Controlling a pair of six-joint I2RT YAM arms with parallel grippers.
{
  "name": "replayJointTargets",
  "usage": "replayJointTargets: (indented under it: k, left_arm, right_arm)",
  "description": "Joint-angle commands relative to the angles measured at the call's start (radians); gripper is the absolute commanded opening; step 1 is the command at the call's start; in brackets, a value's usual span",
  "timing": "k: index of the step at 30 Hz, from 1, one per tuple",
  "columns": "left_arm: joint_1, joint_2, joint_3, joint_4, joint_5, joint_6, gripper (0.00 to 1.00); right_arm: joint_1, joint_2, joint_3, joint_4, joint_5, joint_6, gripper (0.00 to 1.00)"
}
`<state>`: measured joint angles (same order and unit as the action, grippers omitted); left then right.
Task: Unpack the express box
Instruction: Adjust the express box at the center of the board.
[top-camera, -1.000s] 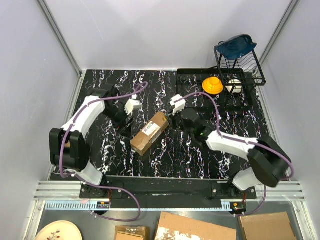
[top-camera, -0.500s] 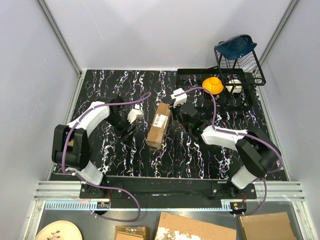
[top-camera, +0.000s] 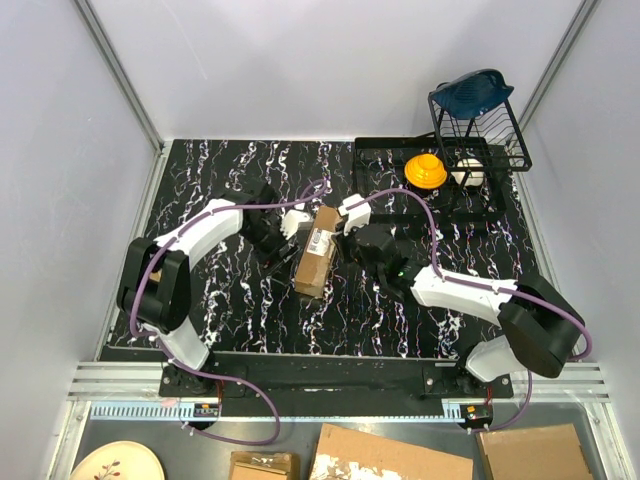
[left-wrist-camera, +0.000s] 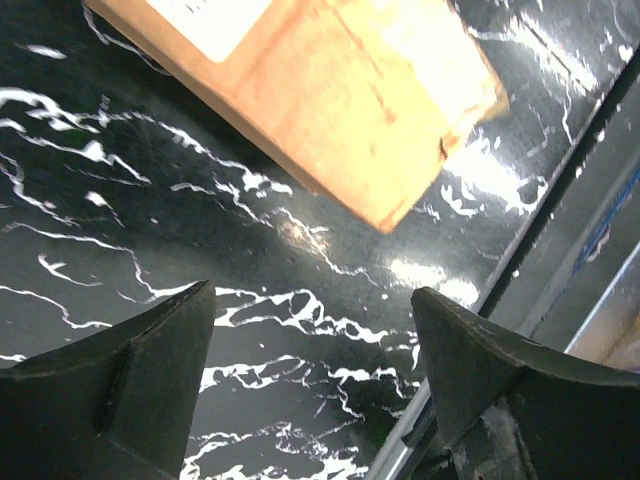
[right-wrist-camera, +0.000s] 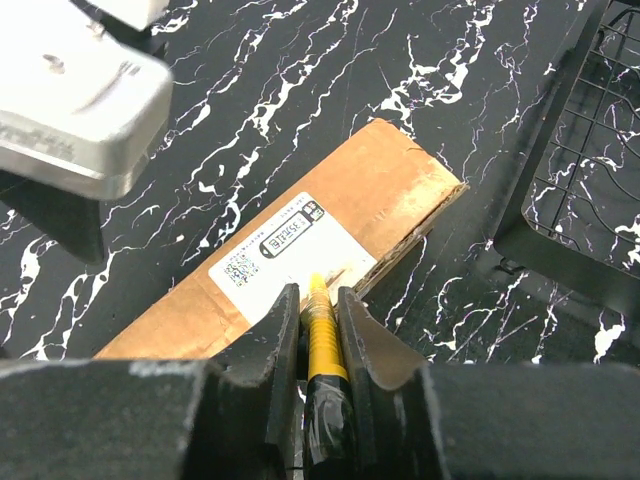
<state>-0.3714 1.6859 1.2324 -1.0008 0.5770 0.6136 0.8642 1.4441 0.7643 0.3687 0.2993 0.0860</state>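
- The box (top-camera: 314, 255) has swung round in the last second: it lay slantwise across the middle of the table (top-camera: 210, 300), and now it points almost straight away from the arms, a little left of the table's middle.
- That turn puts its far end right under the right gripper (right-wrist-camera: 318, 300), so the top face now lies lengthwise in front of the blade. I judge this to be lining up for a cut along the top, which has not begun.
- It is still shut: a small oblong brown carton with flaps closed and no slit showing. A white label (right-wrist-camera: 292, 246) with a barcode sits on the far half of its top.
- In the left wrist view the near end has a glossy sheen, probably tape, and one bottom corner there looks slightly crushed.
- The right gripper is pinching a yellow knife (right-wrist-camera: 321, 340) between its fingers. The tip is over the label's near edge, but I cannot tell whether it touches.
- The left gripper (top-camera: 291, 226) has come in from well to the left and is now just beside the box's left side, near the middle.
- Its jaws are spread wide with nothing between them. From its own camera the box lies ahead of the fingers, apart from them, so nothing braces the box yet.
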Motion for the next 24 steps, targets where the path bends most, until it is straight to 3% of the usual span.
replayJointTargets:
  k: [1, 5, 13, 24]
  left_arm:
    - [-0.014, 0.006, 0.059, 0.155, -0.017, -0.153, 0.83]
    - [-0.044, 0.029, 0.081, 0.227, -0.08, -0.235, 0.83]
    - [-0.109, 0.064, 0.055, 0.223, -0.042, -0.267, 0.83]
    - [-0.054, 0.0, -0.054, 0.146, -0.213, -0.124, 0.83]
  right_arm:
    - [0.001, -0.002, 0.004, -0.063, 0.012, 0.026, 0.0]
    - [0.018, 0.002, 0.007, -0.085, 0.004, 0.044, 0.0]
    - [0.065, -0.021, 0.016, -0.149, 0.034, 0.084, 0.0]
    - [0.107, -0.097, 0.035, -0.261, 0.041, 0.13, 0.0]
